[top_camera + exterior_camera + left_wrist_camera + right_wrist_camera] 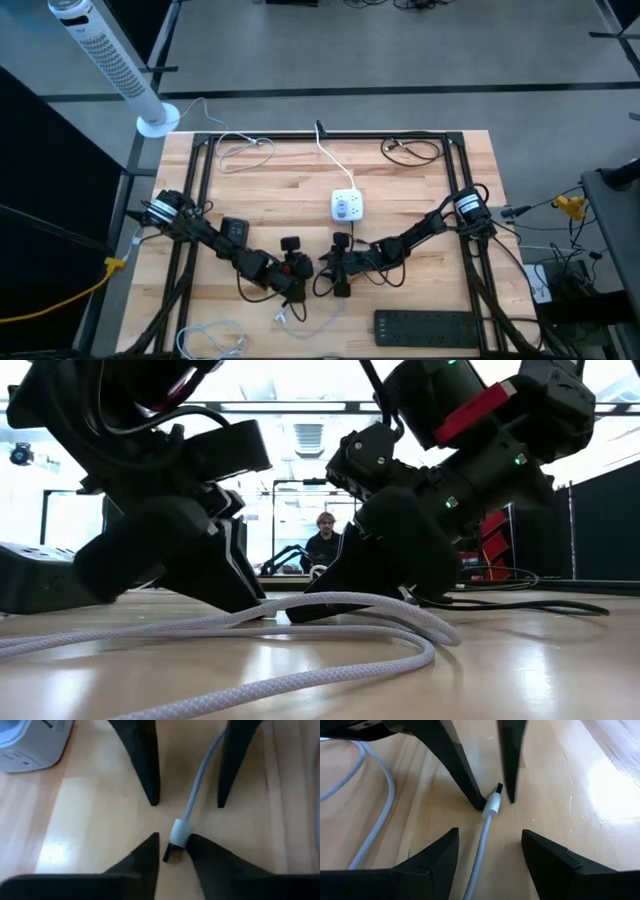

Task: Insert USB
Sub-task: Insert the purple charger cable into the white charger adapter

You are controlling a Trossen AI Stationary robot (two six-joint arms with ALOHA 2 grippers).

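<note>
Both grippers were down at the table's front centre, tips facing each other over the USB plug (175,851); left gripper (172,842) had its fingers narrowed around the plug, one tip on each side, plug's metal end sitting in the gap between them, contact looked likely on the white collar side but a firm clamp couldn't be confirmed; right gripper (490,837) had its fingers spread wide, straddling the cable (481,851) just behind the plug, touching nothing; plug lay flat on the wood (420,190), cable running back from it between the right fingers (547,852) and looping across the table front (300,622); in the high view the two grippers met just below the white charger (347,206), which sat near table centre, apart from the plug; black power strip (426,327) lay at the front right edge; a person (325,540) sat in the room behind.
</note>
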